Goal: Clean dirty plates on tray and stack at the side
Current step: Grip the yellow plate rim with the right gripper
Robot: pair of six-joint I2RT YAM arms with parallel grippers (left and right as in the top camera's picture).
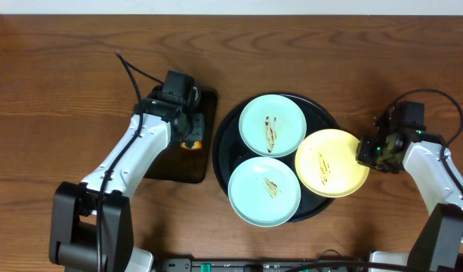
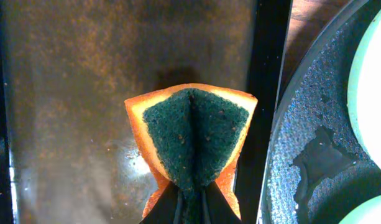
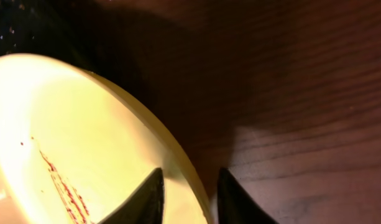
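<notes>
Plates smeared with brown lie on the black round tray (image 1: 222,147): a mint-green far plate (image 1: 272,125), a mint-green near plate (image 1: 263,190), and a yellow plate (image 1: 331,162) overhanging its right rim above the counter (image 1: 65,75). Right gripper (image 3: 190,175) straddles the yellow rim, jaws narrow; whether they pinch it cannot be told. Left gripper (image 2: 191,208) is clamped on a folded sponge (image 2: 190,134) over the small dark tray (image 2: 66,93).

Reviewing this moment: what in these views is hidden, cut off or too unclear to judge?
- Right wrist: whether the right pincer really clamps the rim of the yellow plate; the bottom edge cuts off the contact.
- Overhead: the sponge, mostly covered by the left pincer and its wrist.
- Left wrist: the mint plates, cut off by the right edge; their smears are out of frame.
</notes>
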